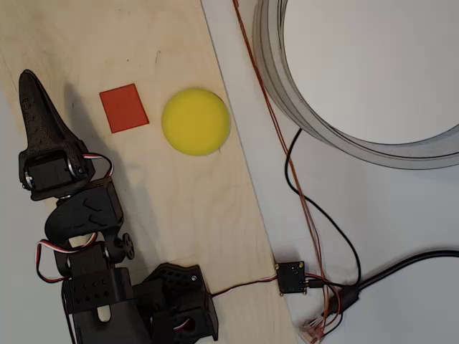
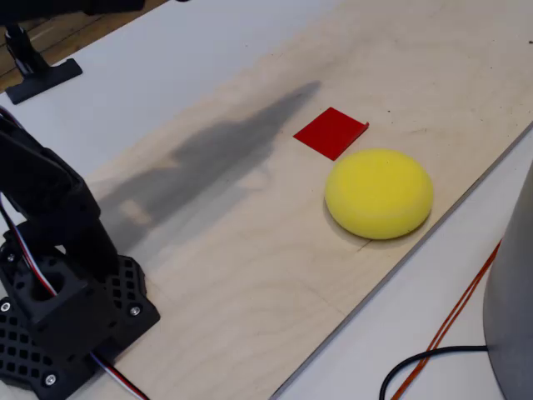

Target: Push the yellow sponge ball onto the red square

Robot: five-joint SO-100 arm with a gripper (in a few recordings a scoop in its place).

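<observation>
A plain bright yellow sponge ball (image 1: 195,121), an orange-red square (image 1: 123,107), a pale wood-grain board (image 1: 179,215), and a seemingly all-black gripper (image 1: 32,89).

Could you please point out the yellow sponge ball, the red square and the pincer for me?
Yellow sponge ball (image 1: 195,121), overhead view, centre of its top.
Red square (image 1: 123,107), overhead view, its middle.
Pincer (image 1: 30,87), overhead view, near its pointed tip.

I see a pale plywood board (image 1: 179,215) lying on a white table (image 1: 401,215). On the board rest the yellow sponge ball (image 1: 195,121) and the red square (image 1: 123,107), near each other but apart. The arm's black base (image 2: 58,325) also stands on the board.
</observation>
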